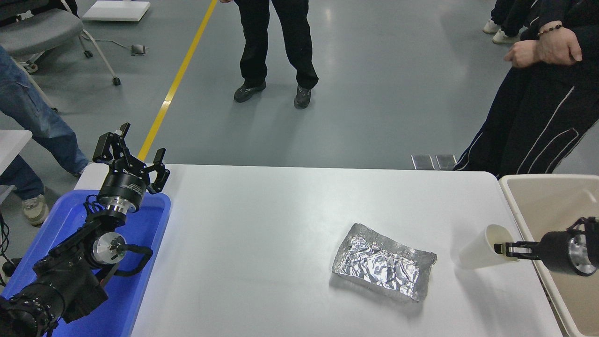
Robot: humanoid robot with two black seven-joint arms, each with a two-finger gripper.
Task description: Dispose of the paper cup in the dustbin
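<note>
The cream-white paper cup (484, 247) hangs tilted on its side just above the white table's (262, 243) right part, its open rim toward the right. My right gripper (501, 248) comes in from the right edge and is shut on the cup's rim. The beige dustbin (529, 206) stands at the table's right edge, right beside the cup, and my right arm reaches across its near rim. My left gripper (133, 152) is open and parked at the lower left, above a blue bin (140, 262).
A crumpled silver foil sheet (383, 267) lies on the table left of the cup. People stand at the far side: one in dark trousers (276, 42) at the top middle, one in a dark tracksuit (538, 117) near the dustbin's far corner, one in jeans (32, 121) at the left.
</note>
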